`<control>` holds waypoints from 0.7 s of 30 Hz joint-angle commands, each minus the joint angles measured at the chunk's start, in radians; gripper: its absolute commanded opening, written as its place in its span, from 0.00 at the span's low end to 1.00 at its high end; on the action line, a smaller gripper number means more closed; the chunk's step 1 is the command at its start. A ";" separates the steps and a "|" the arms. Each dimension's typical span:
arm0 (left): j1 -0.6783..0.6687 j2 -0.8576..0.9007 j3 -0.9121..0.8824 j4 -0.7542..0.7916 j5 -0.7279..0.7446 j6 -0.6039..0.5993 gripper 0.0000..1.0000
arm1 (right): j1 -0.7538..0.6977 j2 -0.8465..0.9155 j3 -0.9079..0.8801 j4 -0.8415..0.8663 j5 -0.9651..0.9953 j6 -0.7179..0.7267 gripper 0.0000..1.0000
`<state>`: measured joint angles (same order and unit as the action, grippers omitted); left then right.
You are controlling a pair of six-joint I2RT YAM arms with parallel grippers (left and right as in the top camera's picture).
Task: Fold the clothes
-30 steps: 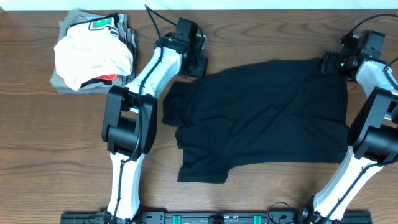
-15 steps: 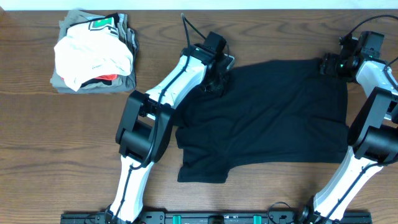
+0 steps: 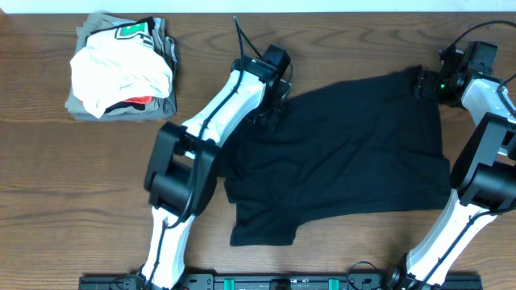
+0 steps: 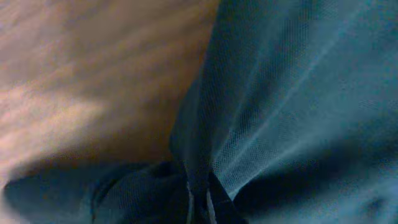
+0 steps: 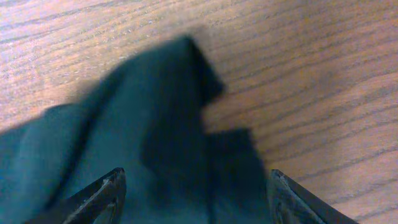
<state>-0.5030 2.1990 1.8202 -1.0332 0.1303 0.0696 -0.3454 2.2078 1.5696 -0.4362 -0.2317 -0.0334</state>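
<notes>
Centrally: black shirt, short-sleeved, spread over the middle and right of the wooden table. Upper edge slanting; lower left part ending in a flap near the bottom centre of the overhead frame. Fabric rumpled along the left side.

Left end effector: at the shirt's upper left edge, just above the centre of the overhead frame. Clamped tight on a pinch of the black fabric, with folds fanning up from the grip in the wrist view and bare wood at upper left there.

Right end effector: at the shirt's upper right corner, upper right of the overhead frame. Fingers spread wide, with a blurred peak of the black fabric between them over the wood, not pinched.

Upper left of the overhead frame, well apart from the shirt: a pile of folded clothes, with a white garment with green and red print on top and grey-olive garments beneath.
</notes>
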 commanded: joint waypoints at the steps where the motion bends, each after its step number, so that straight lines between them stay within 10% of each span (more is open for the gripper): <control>1: -0.012 -0.113 0.030 -0.053 -0.019 -0.027 0.06 | 0.005 -0.002 0.004 -0.003 -0.005 0.010 0.71; 21: -0.287 -0.129 -0.098 -0.385 0.025 -0.044 0.11 | 0.005 -0.002 0.004 -0.014 -0.005 0.010 0.72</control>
<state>-0.7746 2.0579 1.7443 -1.3926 0.1509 0.0296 -0.3454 2.2078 1.5696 -0.4484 -0.2317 -0.0334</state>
